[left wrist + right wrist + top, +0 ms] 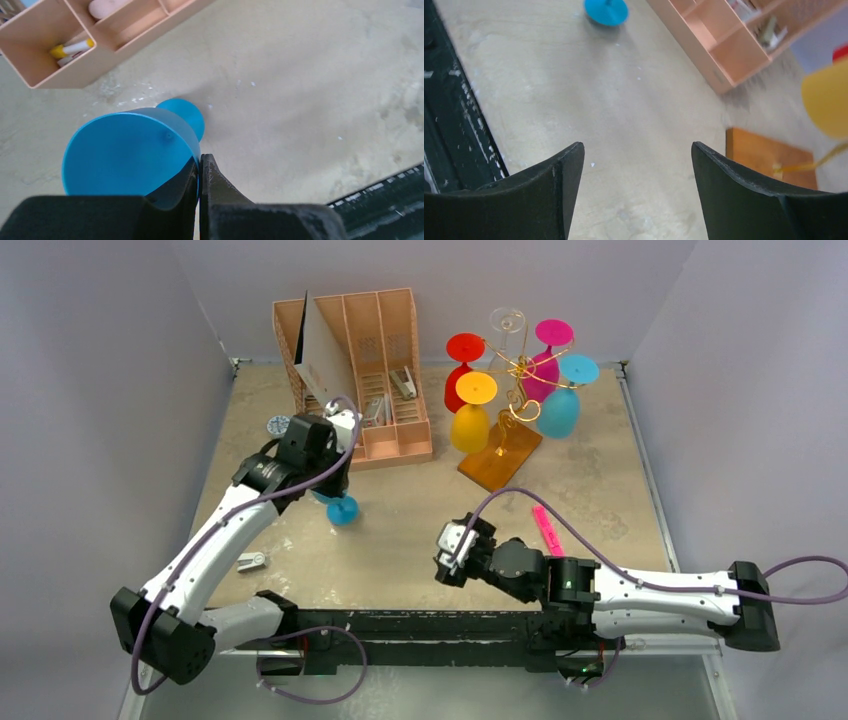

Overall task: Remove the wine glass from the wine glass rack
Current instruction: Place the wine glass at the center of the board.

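Wine glasses: 6 total. 5 on the wine glass rack: 1 red glass, 1 yellow glass, 1 clear glass, 1 magenta glass, 1 turquoise glass. 1 blue glass off it. Racks: 1. File organiser: 1. Loose on the surface: 1 pink stick, 1 small white item, 1 round disc. Robot arms: 2, left arm & right arm.

**Soft, even light; wrist views lose focus far out**

Light comes from overhead, diffuse, with no glare. The mottled beige tabletop is evenly bright. Shadows are faint: a soft grey smudge beside the foot of the blue plastic wine glass.

The top view is fairly sharp, though the clear stemmed glass on the gold wire rack nearly vanishes against the pale wall.

In the right wrist view the yellow glass bowl and the peach slotted organiser are smeared and out of focus.
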